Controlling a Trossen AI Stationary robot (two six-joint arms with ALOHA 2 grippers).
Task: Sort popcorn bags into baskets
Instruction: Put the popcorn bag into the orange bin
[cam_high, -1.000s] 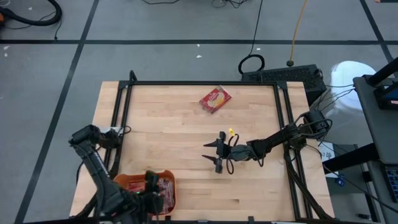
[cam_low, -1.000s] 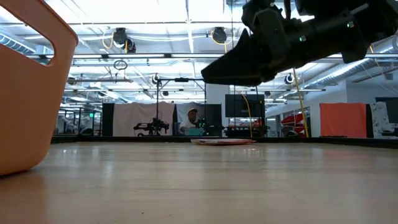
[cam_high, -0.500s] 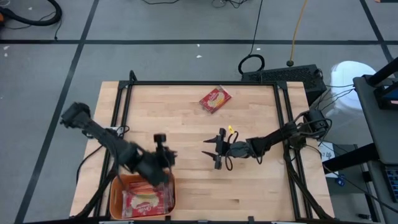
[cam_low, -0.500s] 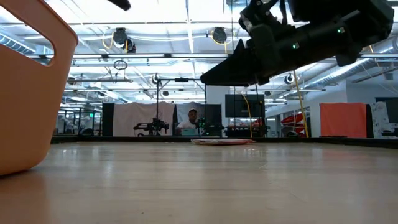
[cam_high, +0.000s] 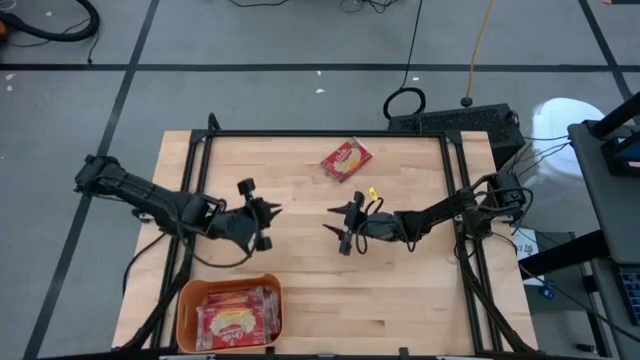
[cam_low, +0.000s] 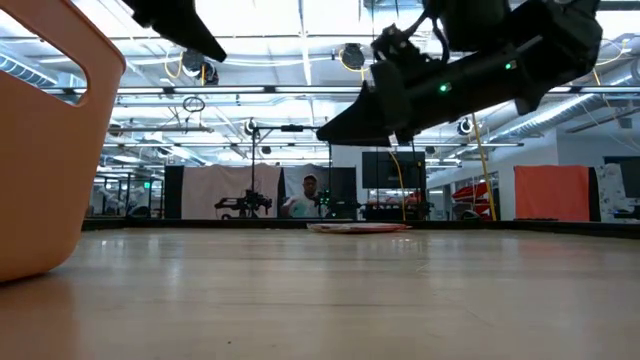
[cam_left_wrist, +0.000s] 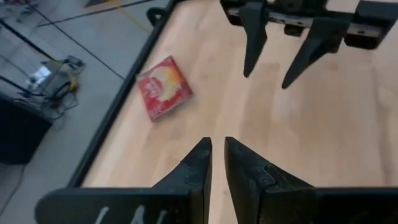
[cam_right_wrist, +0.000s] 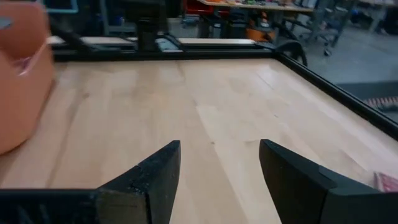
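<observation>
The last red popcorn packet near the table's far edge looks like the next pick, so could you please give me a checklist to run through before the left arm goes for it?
1. Flat red popcorn packet lies alone on the bare wood, nothing on top: ok.
2. Left claw holds nothing: ok.
3. Left claw wide enough to take the packet: not ok, its fingers stand nearly together.
4. Right claw out of the way: not ok, it hovers open mid-table, close to the left claw's path.
5. Orange plastic tub has room: cannot tell, red packets already cover its floor.
</observation>
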